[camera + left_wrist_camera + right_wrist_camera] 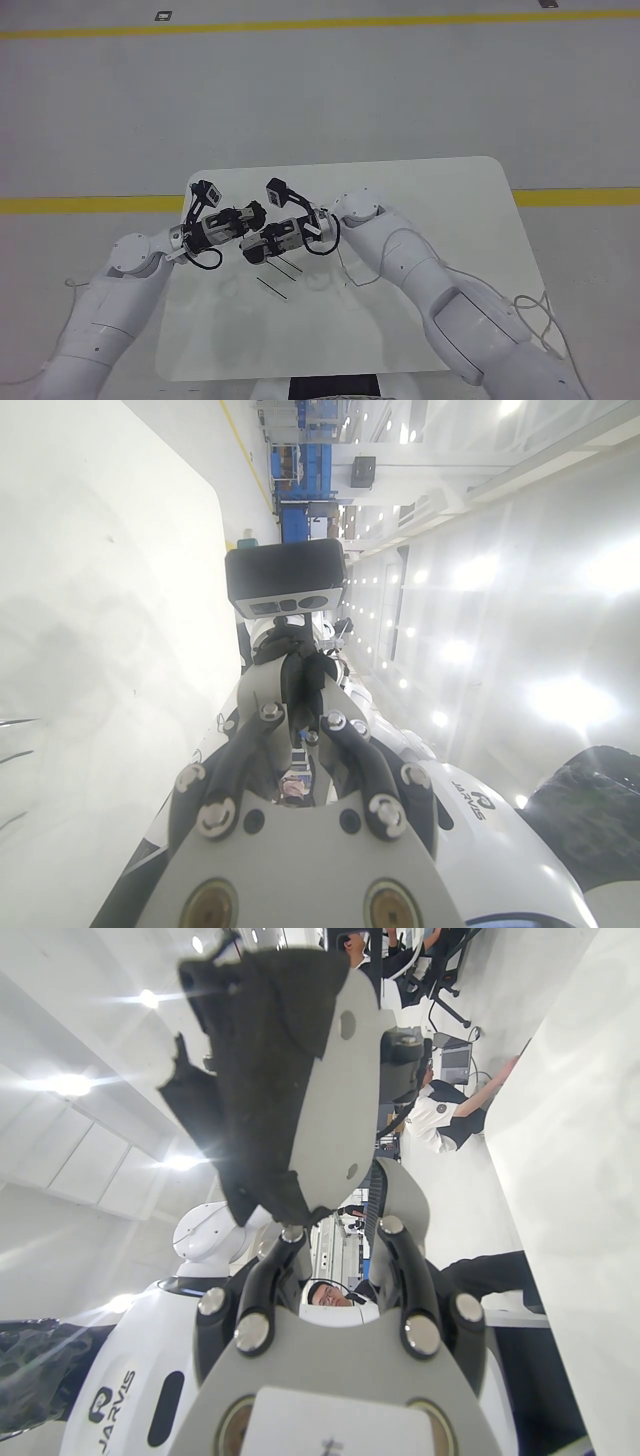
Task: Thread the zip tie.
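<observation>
My two grippers hang close together above the left-middle of the white table [440,200], tips facing each other. The left gripper [252,213] [300,670] is shut, its black-padded fingers pressed together; I cannot tell whether anything is between them. Just in front of it, the right gripper [250,250] [371,1168] is part open, with nothing between its fingers. Three loose black zip ties [286,266] [271,288] lie on the table under and beside the grippers, and their ends [17,721] show in the left wrist view.
The right arm's wrist camera [285,580] sits just beyond my left fingertips. The table's right half and near edge are bare. Yellow floor lines [320,24] run behind and alongside the table.
</observation>
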You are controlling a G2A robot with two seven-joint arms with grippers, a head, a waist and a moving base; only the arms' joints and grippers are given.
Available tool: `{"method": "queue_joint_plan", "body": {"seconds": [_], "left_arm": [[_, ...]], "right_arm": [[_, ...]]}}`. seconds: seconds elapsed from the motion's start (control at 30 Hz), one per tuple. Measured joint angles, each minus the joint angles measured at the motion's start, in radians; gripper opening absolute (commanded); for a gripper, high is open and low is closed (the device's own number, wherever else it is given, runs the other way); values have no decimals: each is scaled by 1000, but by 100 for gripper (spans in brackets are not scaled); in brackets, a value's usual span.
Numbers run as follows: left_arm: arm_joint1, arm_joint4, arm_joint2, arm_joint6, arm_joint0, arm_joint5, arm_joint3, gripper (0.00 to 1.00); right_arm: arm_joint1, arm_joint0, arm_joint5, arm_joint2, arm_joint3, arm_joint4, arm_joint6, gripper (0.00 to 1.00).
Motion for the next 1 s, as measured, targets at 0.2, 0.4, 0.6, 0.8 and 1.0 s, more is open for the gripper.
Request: {"method": "queue_joint_plan", "body": {"seconds": [0.2,0.4,0.6,0.8,1.0], "left_arm": [[-1,3,0,-1,0,0,0,0],[-1,5,1,-1,0,1,-1,0],[-2,6,1,-1,0,1,-1,0],[-3,6,1,-1,0,1,0,0],[-3,6,1,-1,0,0,0,0]], "right_arm": [[-7,4,-4,-1,14,-1,2,22],[-12,7,-7,0,26,-2,2,17],[-16,9,-9,2,36,-4,2,13],[-19,10,-11,5,44,-7,2,9],[-21,11,-13,8,49,-10,2,5]]}}
